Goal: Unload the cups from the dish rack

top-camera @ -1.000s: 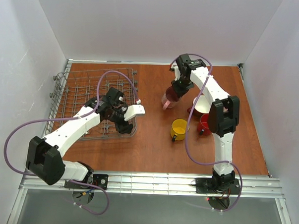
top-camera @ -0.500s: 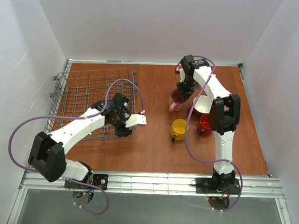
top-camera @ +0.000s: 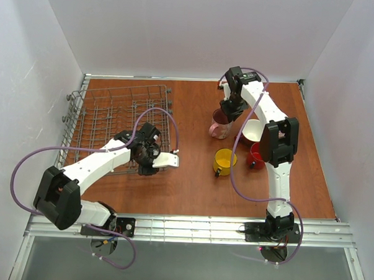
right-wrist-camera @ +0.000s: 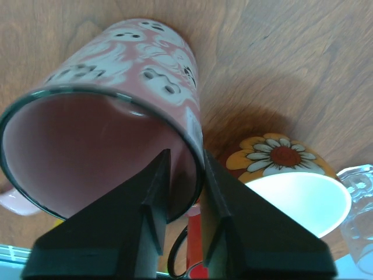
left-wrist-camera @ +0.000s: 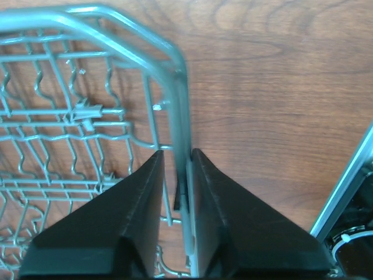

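Pink ghost-patterned ceramic mug (right-wrist-camera: pixel 134 64) on the table, right gripper (right-wrist-camera: pixel 186 157) astride its rim, grip unclear; left gripper (left-wrist-camera: pixel 176 153) pinches the grey wire dish rack (left-wrist-camera: pixel 182 111) rim.

Five cups: one pink mug (top-camera: pixel 220 125), one flowered mug (top-camera: pixel 250 131), one red mug (top-camera: pixel 256 156), one yellow mug (top-camera: pixel 224 160), one clear glass (right-wrist-camera: pixel 362 227). One dish rack (top-camera: pixel 107 112). One table (top-camera: pixel 191 190). Two arms, with a left claw (left-wrist-camera: pixel 176 154) and a right claw (right-wrist-camera: pixel 185 154).

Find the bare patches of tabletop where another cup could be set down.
Bare board lies between the dish rack and the pink mug, along the near edge in front of the yellow mug, and right of the right arm. Crowded: the mugs clustered round the right gripper.
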Robot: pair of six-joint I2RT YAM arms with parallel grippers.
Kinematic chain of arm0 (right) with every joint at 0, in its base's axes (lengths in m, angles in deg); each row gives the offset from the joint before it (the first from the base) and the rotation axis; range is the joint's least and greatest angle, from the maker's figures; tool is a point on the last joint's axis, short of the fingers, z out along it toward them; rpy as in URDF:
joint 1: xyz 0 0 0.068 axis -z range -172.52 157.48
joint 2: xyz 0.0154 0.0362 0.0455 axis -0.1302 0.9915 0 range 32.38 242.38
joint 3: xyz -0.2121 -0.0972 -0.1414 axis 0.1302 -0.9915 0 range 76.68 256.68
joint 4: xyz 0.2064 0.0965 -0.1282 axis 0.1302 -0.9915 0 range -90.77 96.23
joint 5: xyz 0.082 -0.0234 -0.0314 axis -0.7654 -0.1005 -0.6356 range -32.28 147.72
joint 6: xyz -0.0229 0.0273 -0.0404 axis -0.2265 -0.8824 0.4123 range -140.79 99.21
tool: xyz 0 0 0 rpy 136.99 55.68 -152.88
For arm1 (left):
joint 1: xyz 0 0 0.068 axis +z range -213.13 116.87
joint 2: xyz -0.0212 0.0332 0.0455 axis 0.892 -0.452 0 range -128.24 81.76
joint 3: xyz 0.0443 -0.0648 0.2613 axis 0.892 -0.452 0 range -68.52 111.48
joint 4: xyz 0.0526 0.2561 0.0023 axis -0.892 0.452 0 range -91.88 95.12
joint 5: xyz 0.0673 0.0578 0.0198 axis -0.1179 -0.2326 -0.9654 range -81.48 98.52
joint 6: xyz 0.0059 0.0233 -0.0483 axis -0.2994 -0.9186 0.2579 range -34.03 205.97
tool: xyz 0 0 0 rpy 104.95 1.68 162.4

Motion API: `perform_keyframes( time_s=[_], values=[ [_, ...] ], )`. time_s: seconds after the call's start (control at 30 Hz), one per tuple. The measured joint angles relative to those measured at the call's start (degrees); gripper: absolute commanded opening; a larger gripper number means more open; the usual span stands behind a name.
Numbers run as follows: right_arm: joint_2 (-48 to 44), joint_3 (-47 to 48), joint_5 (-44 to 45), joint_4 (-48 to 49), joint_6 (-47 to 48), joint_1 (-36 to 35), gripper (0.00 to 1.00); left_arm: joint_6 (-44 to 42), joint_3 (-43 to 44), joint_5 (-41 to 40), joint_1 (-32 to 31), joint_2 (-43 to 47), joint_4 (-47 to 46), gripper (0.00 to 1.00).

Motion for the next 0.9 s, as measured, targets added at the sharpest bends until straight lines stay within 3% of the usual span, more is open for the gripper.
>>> perform_keyframes(
  time_s=[0.3, 0.63, 0.7, 0.73, 0.83, 0.87, 0.9],
  values=[
    [0.02, 1.92, -0.85, 0.15, 0.11, 0.0, 0.34, -1.62, -1.4, -1.44, -0.2, 1.22, 1.55, 0.0],
    [-1.81, 1.92, -2.84, 0.37, 0.13, 0.0, 0.45, -4.15, -3.76, -3.72, -0.22, 4.72, 3.39, 0.0],
    [-3.02, 1.92, -3.02, 0.79, 0.22, 0.0, 0.49, -4.2, -3.76, -3.89, -0.22, 4.72, 3.48, 0.05],
    [-3.69, 1.9, -3.02, 1.01, 0.26, 0.0, 0.5, -4.2, -3.74, -4.0, -0.22, 4.72, 3.5, 0.21],
    [-5.86, 1.88, -2.95, 1.36, 0.0, 0.0, 0.63, -4.15, -3.45, -5.16, -0.31, 4.72, 3.58, 0.5],
    [-6.62, 1.81, -2.91, 1.51, 0.13, 0.0, 0.63, -4.0, -3.08, -5.84, -0.31, 4.72, 3.48, 0.54],
    [-7.41, 1.77, -2.89, 1.64, 0.17, 0.0, 0.81, -3.21, -2.45, -6.23, -0.26, 4.72, 3.52, 0.55]
  ],
)
